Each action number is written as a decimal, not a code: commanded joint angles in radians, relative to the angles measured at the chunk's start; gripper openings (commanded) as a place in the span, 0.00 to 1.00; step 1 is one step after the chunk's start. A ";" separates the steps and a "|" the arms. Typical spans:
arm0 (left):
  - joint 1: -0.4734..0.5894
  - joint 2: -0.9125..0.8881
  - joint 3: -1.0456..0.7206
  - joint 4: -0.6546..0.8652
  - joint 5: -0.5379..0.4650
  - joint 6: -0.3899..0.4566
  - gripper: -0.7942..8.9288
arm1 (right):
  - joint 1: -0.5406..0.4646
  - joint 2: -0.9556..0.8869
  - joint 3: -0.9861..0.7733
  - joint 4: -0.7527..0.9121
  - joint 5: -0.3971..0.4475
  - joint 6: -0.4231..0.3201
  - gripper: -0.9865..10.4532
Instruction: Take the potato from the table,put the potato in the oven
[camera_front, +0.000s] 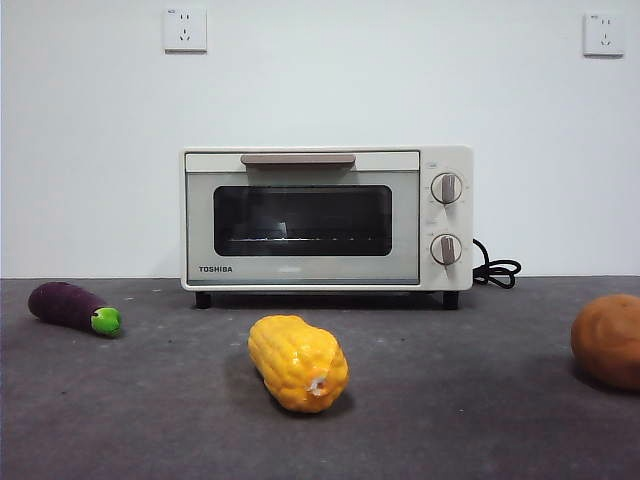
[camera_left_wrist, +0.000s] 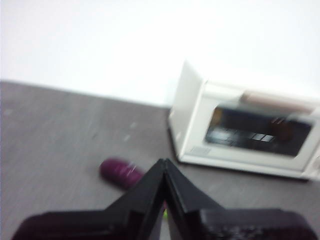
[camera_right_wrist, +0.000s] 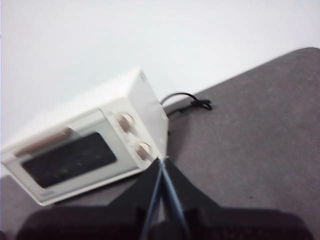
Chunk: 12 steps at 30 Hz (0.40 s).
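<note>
Bumpy yellow corn (camera_front: 298, 362), matte potato (camera_front: 608, 340)

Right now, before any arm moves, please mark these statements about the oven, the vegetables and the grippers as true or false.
1. The oven door is open. False: it is closed.
2. The potato lies on the table at the front view's right edge. True.
3. The corn lies inside the oven. False: it lies on the table in front of it.
4. The left gripper holds the eggplant. False: its jaws are shut on nothing.
5. The right gripper is shut. True.
</note>
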 joint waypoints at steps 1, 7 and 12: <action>0.000 0.013 0.065 0.007 0.021 -0.047 0.08 | 0.001 0.023 0.095 -0.066 -0.008 0.042 0.08; 0.000 0.114 0.214 -0.013 0.045 -0.040 0.08 | 0.001 0.138 0.293 -0.208 -0.095 0.040 0.08; 0.000 0.262 0.320 -0.021 0.052 -0.029 0.08 | 0.001 0.278 0.436 -0.282 -0.201 0.037 0.08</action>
